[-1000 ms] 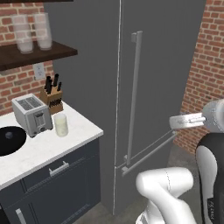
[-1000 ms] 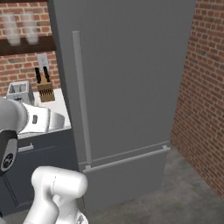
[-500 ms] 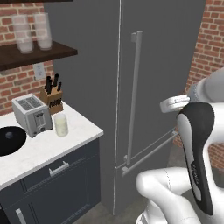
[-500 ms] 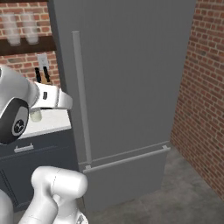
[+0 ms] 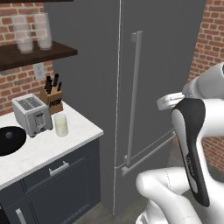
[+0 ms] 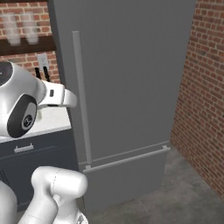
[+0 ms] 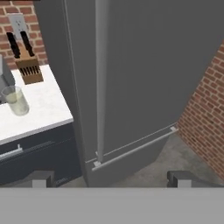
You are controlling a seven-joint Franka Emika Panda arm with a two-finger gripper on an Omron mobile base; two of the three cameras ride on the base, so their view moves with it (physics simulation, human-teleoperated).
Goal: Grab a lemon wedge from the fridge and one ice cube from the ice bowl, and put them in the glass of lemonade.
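The tool (image 7: 111, 178) is released, its two dark fingertips (image 7: 43, 178) spread wide and holding nothing. It points at the closed door of the fridge (image 6: 131, 87), well apart from it. The pale grey bar handle (image 6: 81, 96) runs vertically up the door; a second bar (image 6: 127, 158) runs horizontally along the lower drawer. Nothing stands between the tool and the handle.

Left of the fridge, a white marble surface (image 5: 52, 146) tops dark cabinets. Near its right front edge stands the glass of lemonade (image 5: 61, 124), upright. Just behind it sit a toaster (image 5: 32, 114) and a knife block (image 5: 53, 97) against the brick wall. The ice bowl (image 5: 9, 141) lies at the surface's left edge. A wooden shelf (image 5: 35, 53) above carries two frosted glasses (image 5: 33, 37). A brick wall (image 6: 201, 87) flanks the fridge on the right, over a grey floor (image 6: 175, 197).
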